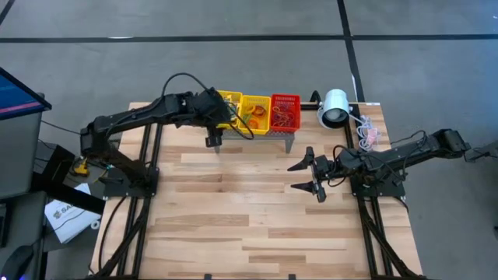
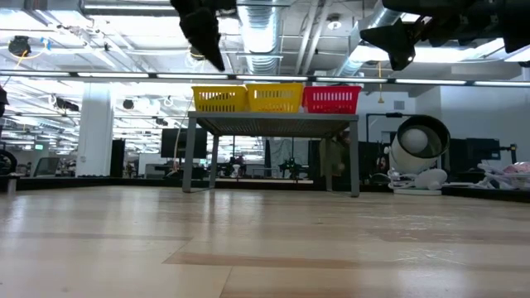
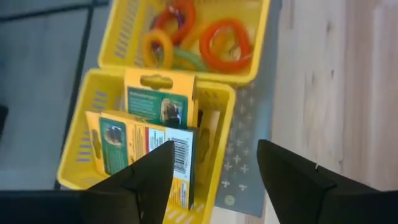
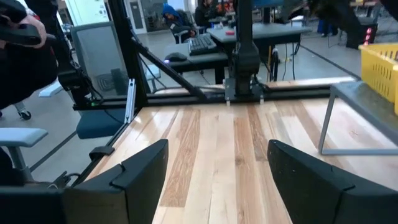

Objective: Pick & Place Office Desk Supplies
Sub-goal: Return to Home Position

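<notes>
A grey floor (image 1: 233,62), pale wooden table (image 1: 233,225), exposed ceiling ducts (image 2: 263,33), perhaps office desks (image 4: 199,59) beyond.

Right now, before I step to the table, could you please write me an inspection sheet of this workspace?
Surface: wooden table, bare in the middle.
Job's things: crayon boxes stand in a yellow bin; coloured loops fill the second yellow bin and the red bin; all three bins sit on the grey perforated stand.
Clutter: white cylindrical lamp at the far right corner.
Grippers: left gripper open, raised beside the crayon bin; right gripper open, raised over the table's right half.
Cables: black cable loops over the left arm; white cord beside the lamp.
Surroundings: monitor at left; seated person far behind.
</notes>
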Tool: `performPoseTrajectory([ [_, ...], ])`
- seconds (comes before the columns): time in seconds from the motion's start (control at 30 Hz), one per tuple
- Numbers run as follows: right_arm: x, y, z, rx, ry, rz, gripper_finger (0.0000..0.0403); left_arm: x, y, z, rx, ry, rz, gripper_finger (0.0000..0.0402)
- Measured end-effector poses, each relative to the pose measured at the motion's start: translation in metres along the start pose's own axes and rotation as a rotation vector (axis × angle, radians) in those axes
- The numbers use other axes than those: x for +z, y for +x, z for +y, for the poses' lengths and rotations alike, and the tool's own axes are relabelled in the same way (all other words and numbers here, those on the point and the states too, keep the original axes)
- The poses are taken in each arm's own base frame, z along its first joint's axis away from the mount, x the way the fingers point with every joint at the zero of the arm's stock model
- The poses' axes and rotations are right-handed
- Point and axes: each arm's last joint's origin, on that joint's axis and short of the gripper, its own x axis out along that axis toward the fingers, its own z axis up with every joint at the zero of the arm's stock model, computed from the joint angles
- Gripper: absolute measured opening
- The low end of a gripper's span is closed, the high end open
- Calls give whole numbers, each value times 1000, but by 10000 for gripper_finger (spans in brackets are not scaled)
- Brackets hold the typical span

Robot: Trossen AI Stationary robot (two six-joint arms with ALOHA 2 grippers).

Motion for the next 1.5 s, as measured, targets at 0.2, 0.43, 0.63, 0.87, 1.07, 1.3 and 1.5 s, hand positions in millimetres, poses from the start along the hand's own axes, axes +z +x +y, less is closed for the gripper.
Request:
performPoseTrajectory([
  [0.2,7,0,2,14,-39,-74,270,6,-43,-3,-25,-23,-240,224],
  [0.43,8,-1,8,45,-77,-89,270,-11,-103,-5,-201,-53,-620,219],
  [0.63,26,-17,6,45,-118,-176,269,-41,-119,-20,-209,-86,-779,207],
  [0.87,54,-53,10,92,-104,-235,200,-72,-128,-43,-270,-72,-934,161],
  [1.07,68,-74,12,111,-103,-260,52,-89,-134,-60,-344,-32,-1005,77],
  [1.3,69,-84,11,107,-108,-234,17,-102,-131,-71,-410,-37,-1006,7],
  [1.5,67,-97,10,108,-100,-229,5,-125,-126,-75,-410,-52,-1064,1],
])
